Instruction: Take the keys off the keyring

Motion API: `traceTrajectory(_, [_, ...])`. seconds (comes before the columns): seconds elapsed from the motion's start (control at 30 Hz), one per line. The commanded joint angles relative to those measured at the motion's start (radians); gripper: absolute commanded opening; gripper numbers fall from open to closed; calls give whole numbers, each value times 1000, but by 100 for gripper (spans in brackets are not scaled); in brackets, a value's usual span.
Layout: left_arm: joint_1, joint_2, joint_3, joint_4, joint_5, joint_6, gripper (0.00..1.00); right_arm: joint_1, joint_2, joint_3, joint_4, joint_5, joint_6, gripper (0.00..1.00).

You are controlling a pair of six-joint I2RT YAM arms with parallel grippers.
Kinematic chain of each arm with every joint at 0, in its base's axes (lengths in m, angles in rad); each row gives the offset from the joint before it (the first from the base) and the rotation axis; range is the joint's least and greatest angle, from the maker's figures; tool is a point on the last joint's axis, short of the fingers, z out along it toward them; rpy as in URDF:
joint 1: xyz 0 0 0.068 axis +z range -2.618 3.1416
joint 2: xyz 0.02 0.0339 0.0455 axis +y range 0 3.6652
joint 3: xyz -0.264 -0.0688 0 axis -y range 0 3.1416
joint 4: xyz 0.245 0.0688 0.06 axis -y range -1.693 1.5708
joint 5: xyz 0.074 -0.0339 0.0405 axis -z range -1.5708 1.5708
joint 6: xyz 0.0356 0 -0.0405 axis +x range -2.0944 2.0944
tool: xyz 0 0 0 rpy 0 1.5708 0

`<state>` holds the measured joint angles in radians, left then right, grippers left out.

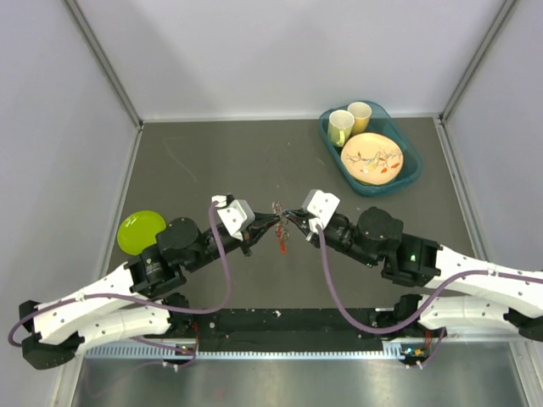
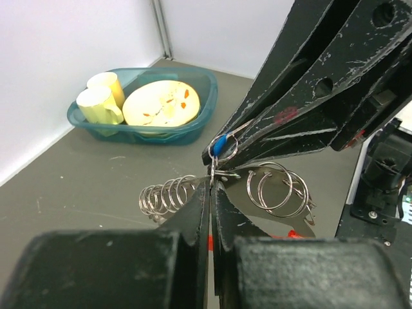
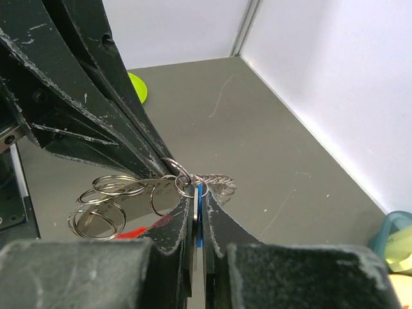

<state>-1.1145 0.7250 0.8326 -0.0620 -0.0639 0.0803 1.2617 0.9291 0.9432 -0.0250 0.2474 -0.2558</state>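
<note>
Above the table (image 1: 212, 161), left gripper (image 2: 211, 190) clamps the keyring (image 2: 278, 190), right gripper (image 3: 198, 201) pinches blue-headed key (image 2: 220, 145), red-headed key (image 1: 282, 243) dangles

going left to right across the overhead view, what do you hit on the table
green plate → left claw → keyring with the keys, pinched between both claws → right claw → teal tray holding two cups and a plate

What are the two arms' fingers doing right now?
Left gripper: fingers closed on the keyring.
Right gripper: fingers closed on the blue-headed key.
</note>
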Motion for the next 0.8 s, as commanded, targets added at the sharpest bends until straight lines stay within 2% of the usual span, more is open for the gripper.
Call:
traceTrajectory(0.0, [-2, 30, 48, -13, -70, 38, 0, 1, 16, 88, -4, -42, -30, 0])
traceTrajectory(0.63, [-1, 79, 14, -10, -105, 90, 0, 4, 137, 221, -70, -145, -34, 0])
traceTrajectory(0.77, [-1, 67, -13, 14, -123, 107, 0, 2, 140, 229, -88, -137, -19, 6])
